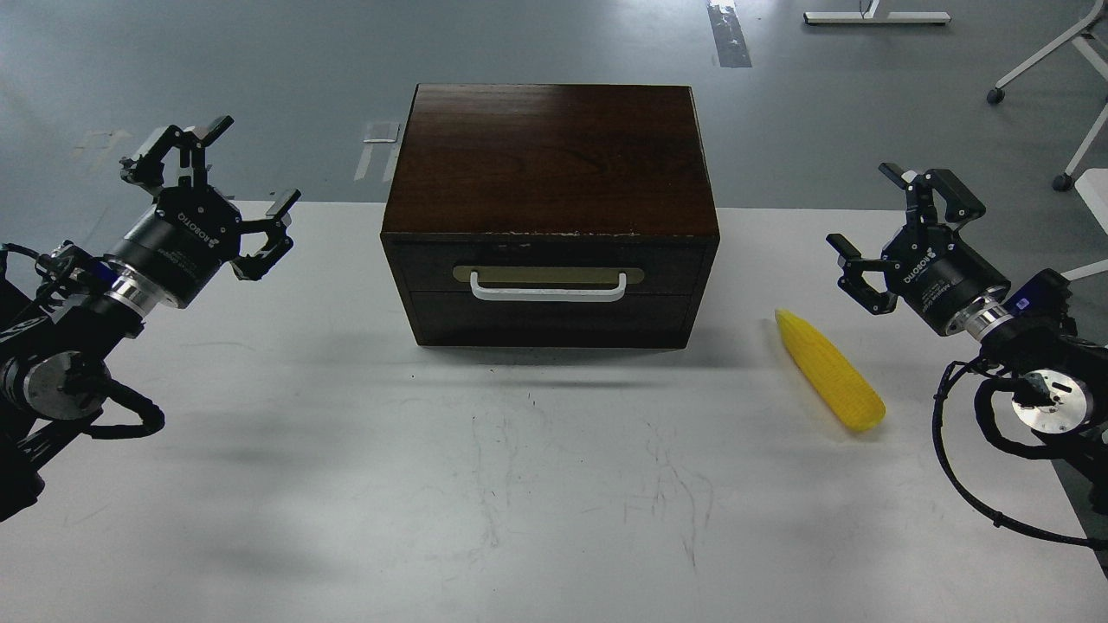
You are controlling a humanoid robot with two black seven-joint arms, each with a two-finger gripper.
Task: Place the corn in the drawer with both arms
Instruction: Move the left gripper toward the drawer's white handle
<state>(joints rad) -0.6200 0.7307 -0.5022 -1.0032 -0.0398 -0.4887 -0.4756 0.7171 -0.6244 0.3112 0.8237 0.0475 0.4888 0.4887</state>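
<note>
My left gripper and right gripper both hang with fingers spread, holding nothing. The corn lies near the desk's right edge. The drawer sits closed, its interior hidden, at the desk's far edge.

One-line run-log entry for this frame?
dark brown wooden drawer: closed | yellow plastic corn cob: on table, right of box | left claw: open | right claw: open

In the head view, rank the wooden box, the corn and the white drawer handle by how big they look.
1. Wooden box, by far the largest.
2. White handle and corn: similar length, corn thicker; too close to rank.
</note>
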